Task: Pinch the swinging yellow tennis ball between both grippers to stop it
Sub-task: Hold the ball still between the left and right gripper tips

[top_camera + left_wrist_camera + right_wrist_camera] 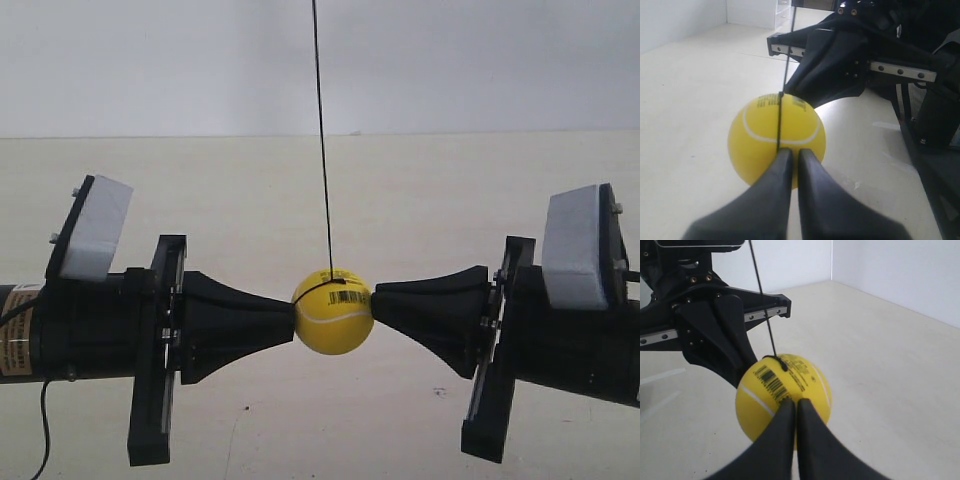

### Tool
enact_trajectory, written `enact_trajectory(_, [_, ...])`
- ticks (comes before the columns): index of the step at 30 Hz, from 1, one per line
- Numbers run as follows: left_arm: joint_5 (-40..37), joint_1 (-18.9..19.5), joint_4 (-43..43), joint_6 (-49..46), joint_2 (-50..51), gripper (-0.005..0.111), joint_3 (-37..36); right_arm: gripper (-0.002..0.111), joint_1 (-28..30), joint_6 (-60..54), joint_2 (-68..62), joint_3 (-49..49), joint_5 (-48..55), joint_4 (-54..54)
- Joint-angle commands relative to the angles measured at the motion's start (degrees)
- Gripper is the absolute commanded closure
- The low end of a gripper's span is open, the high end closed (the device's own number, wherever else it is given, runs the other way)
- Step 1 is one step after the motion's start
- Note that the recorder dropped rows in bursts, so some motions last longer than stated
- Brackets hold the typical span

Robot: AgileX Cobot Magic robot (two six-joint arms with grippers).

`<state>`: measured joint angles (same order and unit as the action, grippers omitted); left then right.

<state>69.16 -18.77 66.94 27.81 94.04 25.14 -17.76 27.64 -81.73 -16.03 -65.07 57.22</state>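
Note:
The yellow tennis ball (333,322) hangs on a thin black string (322,130) and is squeezed between two black cone tips. The gripper of the arm at the exterior view's left (290,322) touches one side, and the gripper of the arm at the exterior view's right (375,300) touches the other. In the left wrist view my left gripper (791,151) is shut, its paired tips pressed against the ball (760,145). My right gripper (796,402) is shut too, its tips against the ball (760,412) just below the barcode label (772,380). Neither holds the ball between its own fingers.
A pale floor (320,420) lies beneath and a white wall (480,60) stands behind. Pale grey blocks (95,228) (575,245) sit on the arms. The opposite arm's black plate and rail (900,70) (700,325) fill the far side of each wrist view.

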Motion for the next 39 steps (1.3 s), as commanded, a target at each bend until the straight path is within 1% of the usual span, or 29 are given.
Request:
enact_trajectory(1, [0.80, -0.40, -0.65, -0.24, -0.53, 0.102, 0.19, 0.108, -0.17, -0.26, -0.23, -0.13, 0.08, -0.11])
enact_trajectory(23, [0.80, -0.40, -0.13, -0.24, -0.53, 0.102, 0.19, 0.108, -0.17, 2.18, -0.23, -0.13, -0.06, 3.12])
enact_trajectory(39, [0.80, -0.40, -0.13, -0.24, -0.53, 0.102, 0.19, 0.108, -0.17, 2.18, -0.23, -0.13, -0.18, 3.09])
